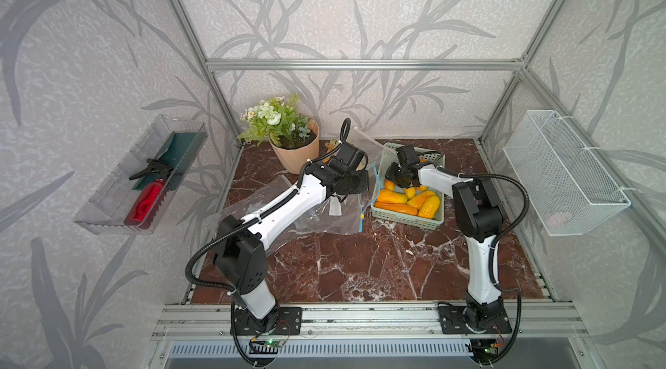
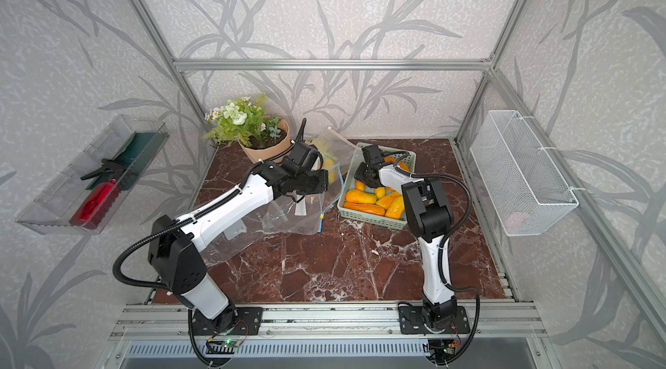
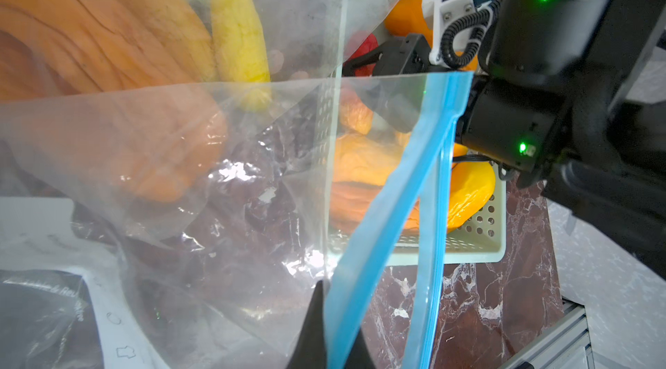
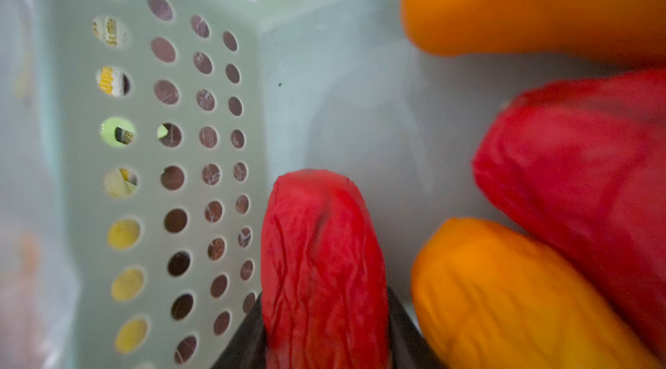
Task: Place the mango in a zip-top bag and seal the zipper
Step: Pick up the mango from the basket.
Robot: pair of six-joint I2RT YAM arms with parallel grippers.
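Pinching the red mango (image 4: 320, 259) from both sides, your right gripper (image 4: 324, 298) sits low inside the basket (image 4: 180, 96). Its black fingers (image 4: 248, 342) press on the fruit, whose free end points toward a perforated corner. You cannot tell whether the mango rests on the basket floor or hangs just above it. Another red piece (image 4: 576, 176) and two orange pieces (image 4: 504, 295) lie just beside it, blurred by closeness.

In both top views the basket stands on the table (image 1: 360, 270) toward the back right, with orange and yellow pieces heaped at its near end, and the right arm bends over it from the front.

Your left gripper (image 3: 335, 342) is clenched on the bag (image 3: 216, 169) at its mouth — the fingers nip the blue zipper (image 3: 382, 226) strip, and a second blue strip runs apart from it, so the mouth stands open. The held edge is lifted off the table just beside the basket, while the rest of the clear plastic sags down and spreads across the table under the left arm. The yellow slider (image 1: 361, 216) hangs low on the zipper.

Orange and yellow shapes show through the plastic in the left wrist view; you cannot tell whether they lie inside this bag or behind it.

Farther out — a flower pot (image 1: 293, 147) at the back left of the table, a clear tray (image 1: 108, 205) on the left wall holding a red bottle (image 1: 147, 201), and a wire rack (image 1: 562, 172) on the right wall.
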